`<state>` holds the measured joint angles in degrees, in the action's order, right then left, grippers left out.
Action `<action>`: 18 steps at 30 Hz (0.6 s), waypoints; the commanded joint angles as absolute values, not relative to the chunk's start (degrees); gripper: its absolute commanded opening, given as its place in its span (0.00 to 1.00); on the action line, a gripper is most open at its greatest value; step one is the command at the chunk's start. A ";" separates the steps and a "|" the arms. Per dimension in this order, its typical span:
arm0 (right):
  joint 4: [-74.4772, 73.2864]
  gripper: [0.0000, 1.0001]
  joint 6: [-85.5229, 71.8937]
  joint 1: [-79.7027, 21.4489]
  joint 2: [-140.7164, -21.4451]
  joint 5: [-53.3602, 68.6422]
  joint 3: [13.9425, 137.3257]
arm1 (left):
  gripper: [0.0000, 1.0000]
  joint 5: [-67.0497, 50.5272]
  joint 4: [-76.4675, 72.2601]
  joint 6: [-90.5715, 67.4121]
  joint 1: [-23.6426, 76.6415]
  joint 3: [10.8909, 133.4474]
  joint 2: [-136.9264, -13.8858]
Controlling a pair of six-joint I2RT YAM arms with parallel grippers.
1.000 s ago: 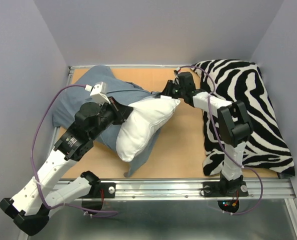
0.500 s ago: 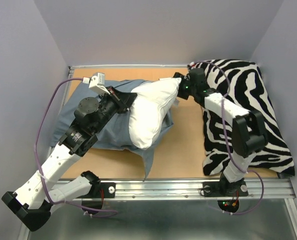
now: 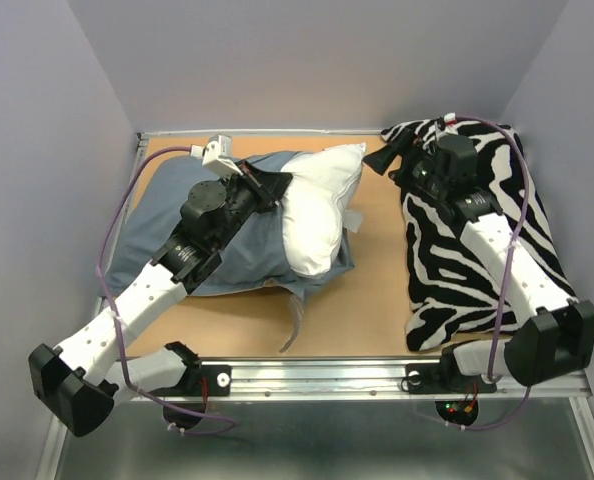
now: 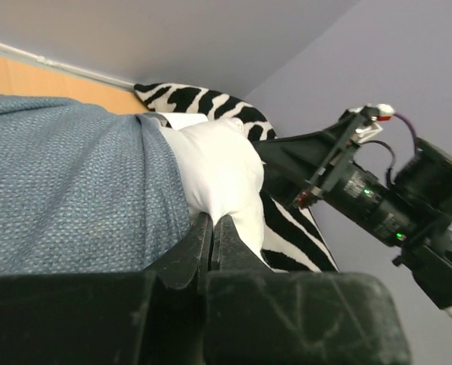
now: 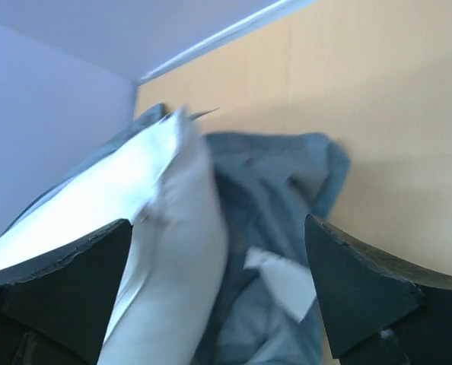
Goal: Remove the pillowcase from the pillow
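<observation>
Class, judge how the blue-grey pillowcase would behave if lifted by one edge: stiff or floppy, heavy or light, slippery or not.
Probably floppy: the pillowcase lies creased, and a loose corner trails limp. Likely light, since the thin cloth moulds around the pillow. Its coarse weave in the left wrist view suggests decent grip.
</observation>
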<state>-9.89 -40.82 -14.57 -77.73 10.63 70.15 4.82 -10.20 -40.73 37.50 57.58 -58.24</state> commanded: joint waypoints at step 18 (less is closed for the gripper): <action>25.21 1.00 -63.97 -16.35 -63.54 34.63 41.84 | 0.00 -2.99 -28.04 -44.82 38.49 64.16 -70.39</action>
